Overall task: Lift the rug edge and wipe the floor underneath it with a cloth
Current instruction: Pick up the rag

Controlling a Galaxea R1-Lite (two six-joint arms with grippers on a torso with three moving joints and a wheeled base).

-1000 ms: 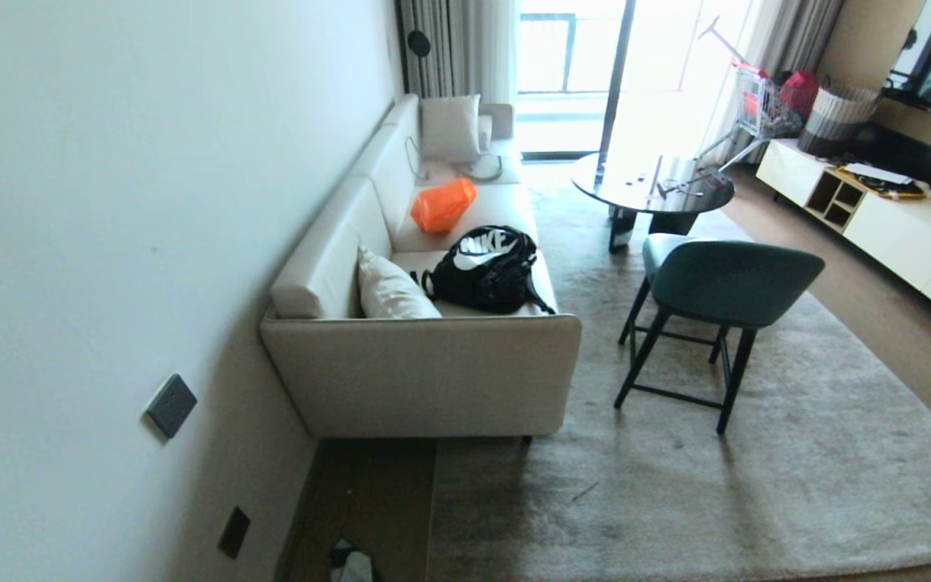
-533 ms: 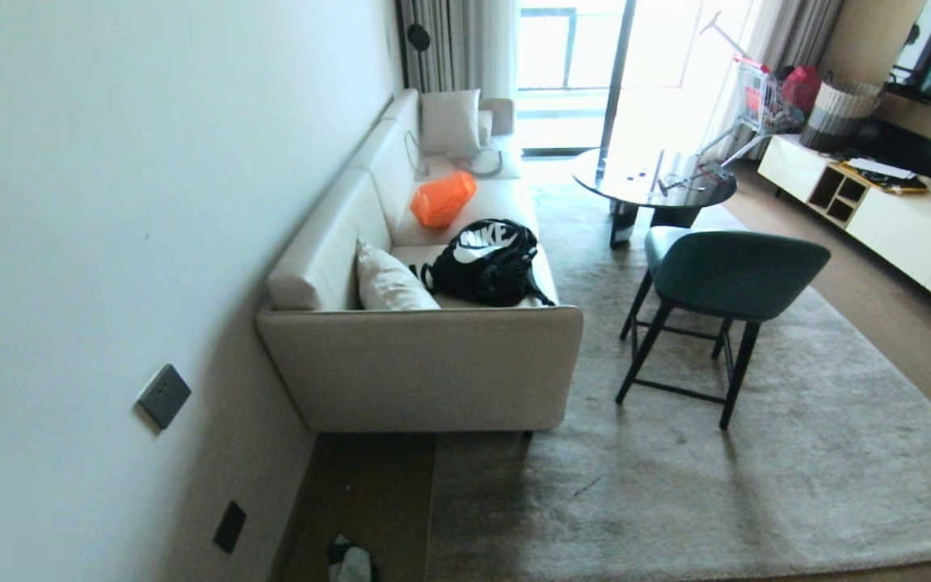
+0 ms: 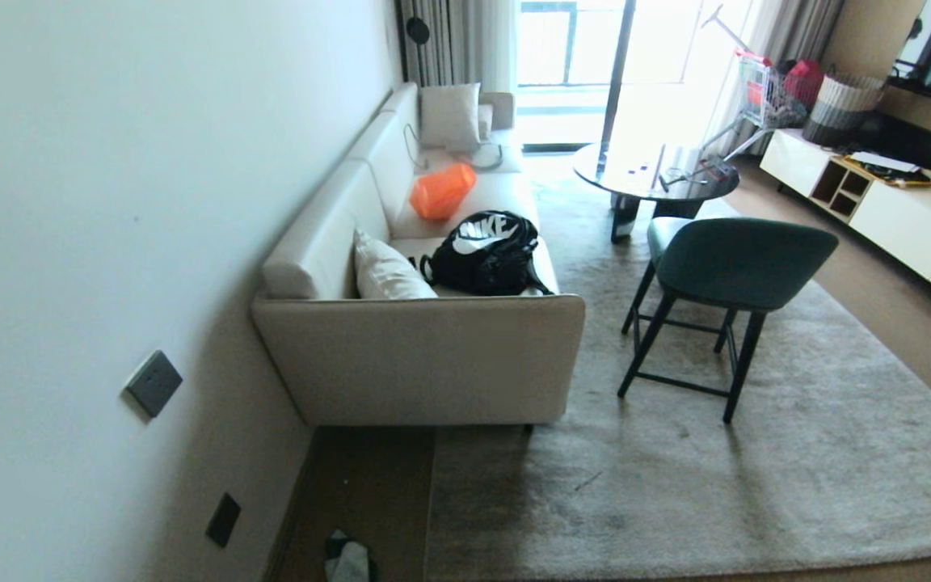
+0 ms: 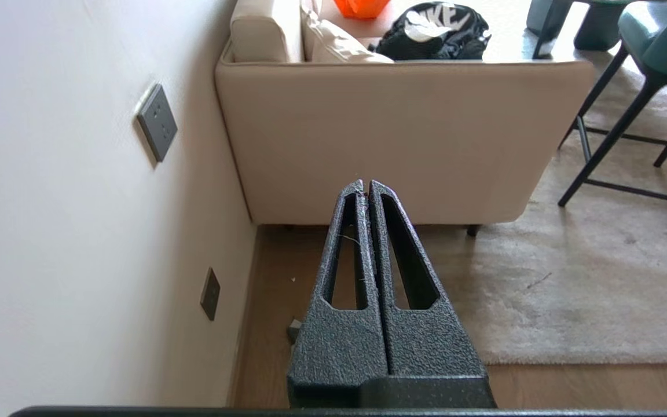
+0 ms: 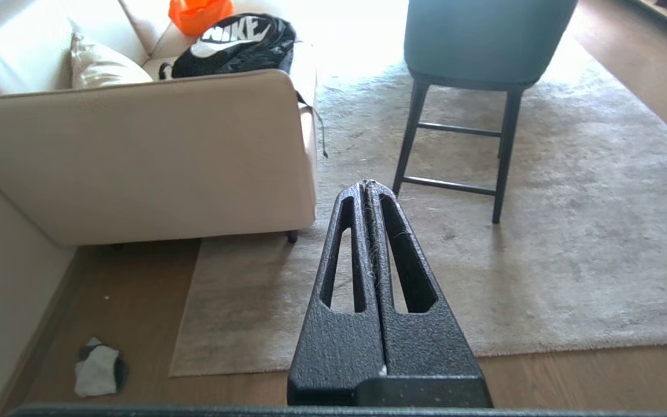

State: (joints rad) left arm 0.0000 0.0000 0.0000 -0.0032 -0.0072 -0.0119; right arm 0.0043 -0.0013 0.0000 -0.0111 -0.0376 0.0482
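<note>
Your head view shows neither arm, and the cloth (image 3: pixel 347 560) sits right at its lower border, partly cut off, so you see only a pale patch against something darker. In the left wrist view the left gripper (image 4: pixel 366 186) blocks most of that spot; only a small grey scrap shows beside the gripper's base, too little to tell what it is. The rug's far side is only partly in view, and its edge beneath the sofa (image 3: pixel 425 356) is hidden.

Both pairs of jaws are pressed together with nothing between them; a few stray fibres cling along the seam of the right gripper (image 5: pixel 370 186).

From the right gripper, the cloth (image 5: pixel 97 369) lies on the floor (image 5: pixel 131 301) well off to the wall side and nearer you than the fingertips, close to the skirting. The rug edge (image 5: pixel 186 307) runs between the cloth and the jaws, its square corner (image 5: pixel 172 370) just beside the cloth but apart from it. The rug lies flat. The right jaws hang above the pile, pointing toward the green chair (image 5: pixel 478 40). The left jaws point at the sofa's end panel, over the bare strip of floor (image 4: pixel 278 272) where it meets the rug edge (image 4: pixel 484 353).
</note>
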